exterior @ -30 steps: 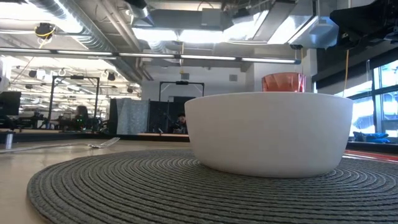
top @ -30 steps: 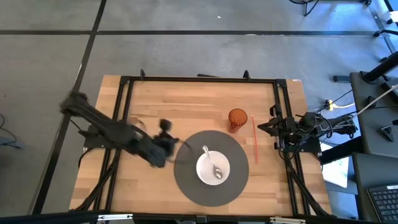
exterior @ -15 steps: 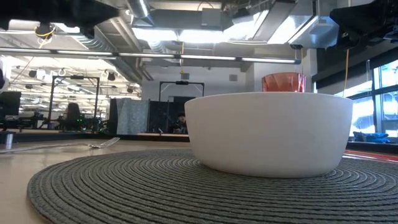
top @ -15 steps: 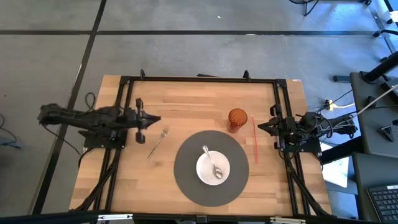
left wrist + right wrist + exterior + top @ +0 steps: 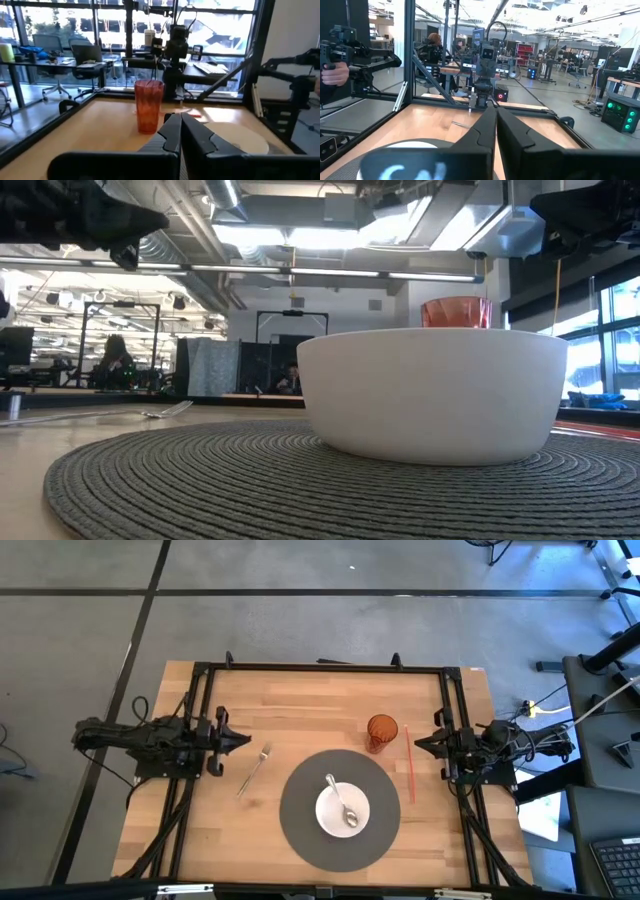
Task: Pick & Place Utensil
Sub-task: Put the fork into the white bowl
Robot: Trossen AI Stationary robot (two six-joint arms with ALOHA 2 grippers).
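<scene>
One fork (image 5: 253,769) lies on the surface just beside the mat (image 5: 300,830), handle slanting away; our left pincer (image 5: 243,739), pressed together, is nearer vs right pincer (image 5: 418,744), also pressed together.

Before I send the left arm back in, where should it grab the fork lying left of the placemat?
Probably mid-handle on the fork, descending from above. It lies flat on the table, angled, tines toward the far edge, so turn the left gripper to close across the thin handle.

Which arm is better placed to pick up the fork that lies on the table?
Probably the left. The fork lies on the bare wood left of the placemat, close to the left gripper. The right gripper is parked across the table, beyond the orange cup.
</scene>
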